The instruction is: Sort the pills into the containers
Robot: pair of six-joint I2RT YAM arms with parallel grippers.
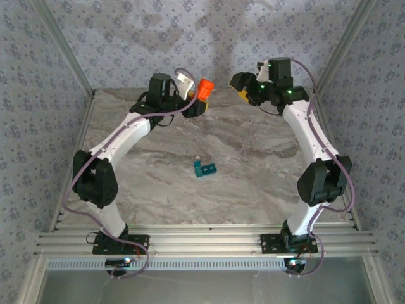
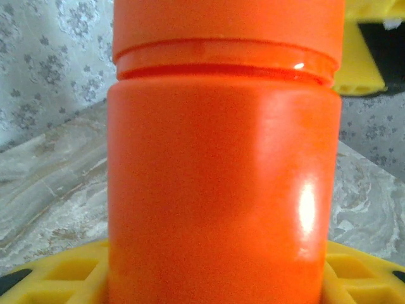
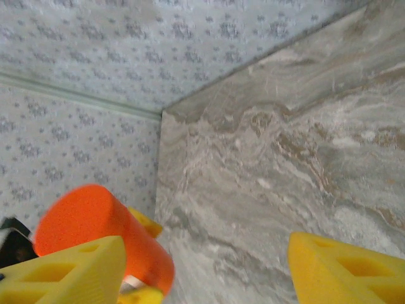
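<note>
While the teal containers [image 1: 204, 169] lie flat near the middle of the marble table [image 1: 253, 190], both arms reach well beyond them, toward the far wall. Beyond the containers and slightly left, the left gripper [image 1: 197, 98] is clamped on the orange bottle [image 1: 204, 88]. Beyond them to the right, the right gripper [image 1: 243, 88] faces that bottle, fingers apart, holding nothing.

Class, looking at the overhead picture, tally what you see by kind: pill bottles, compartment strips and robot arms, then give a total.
Orange pill bottle: 1
Teal compartment strip: 1
Left arm and right arm: 2
Total: 4
</note>
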